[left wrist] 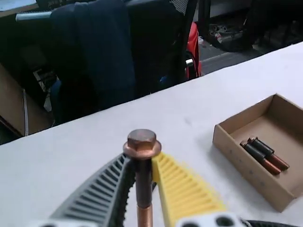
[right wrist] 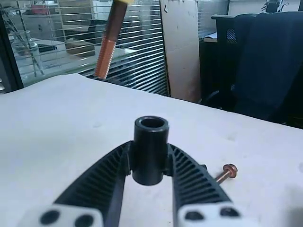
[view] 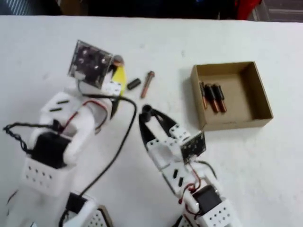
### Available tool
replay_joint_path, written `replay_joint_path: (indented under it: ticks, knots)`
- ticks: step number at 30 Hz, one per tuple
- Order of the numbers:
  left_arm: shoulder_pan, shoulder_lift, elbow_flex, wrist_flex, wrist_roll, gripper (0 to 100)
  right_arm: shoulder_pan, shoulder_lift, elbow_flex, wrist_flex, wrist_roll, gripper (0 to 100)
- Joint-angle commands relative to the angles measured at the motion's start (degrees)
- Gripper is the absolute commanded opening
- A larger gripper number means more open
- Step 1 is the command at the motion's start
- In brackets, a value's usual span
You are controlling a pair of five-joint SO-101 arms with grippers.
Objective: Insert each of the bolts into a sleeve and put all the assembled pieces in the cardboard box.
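Left end effector [view: 117, 67], from above, pinched a bolt [view: 117, 61] near a loose sleeve [view: 134, 84] lying on the table [view: 57, 42]. Its wrist view showed that bolt upright between the fingers [left wrist: 184, 189], with the cardboard box [left wrist: 236, 146] beyond. Right wrist view: right end effector [right wrist: 150, 160] clamped an upright black sleeve [right wrist: 150, 137], the bolt hanging beyond.

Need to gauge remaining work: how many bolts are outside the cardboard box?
2. One bolt stands clamped in the left gripper; the other lies on the table beside a loose sleeve. Others may be hidden.
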Motion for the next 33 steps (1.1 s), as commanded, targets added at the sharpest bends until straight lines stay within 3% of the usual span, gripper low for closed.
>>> replay_joint_path:
  ticks: [1,6,10,19,27,33]
  knots:
    - [3.74,-3.38,-0.53,-2.29,0.7,2,-0.31,-0.75,0.53,-1.27,-0.7,1.7]
    - [9.27,-5.67,-0.53,-2.55,0.88,2,-0.31,-0.75,0.53,-1.1,-0.62,1.7]
    - [9.89,-5.93,-0.53,-2.55,6.33,2,-0.4,-0.75,0.53,-1.1,-0.62,1.7]
    - [13.23,-6.2,1.23,-2.99,7.03,2,-0.48,-0.75,0.53,-1.54,-0.26,1.7]
    - [14.55,-6.46,7.56,-11.52,7.12,2,-0.48,-0.84,0.53,-1.45,-0.09,1.7]
    - [14.81,-13.76,16.09,-18.46,7.12,2,-0.4,-0.84,0.53,-1.45,-0.09,1.7]
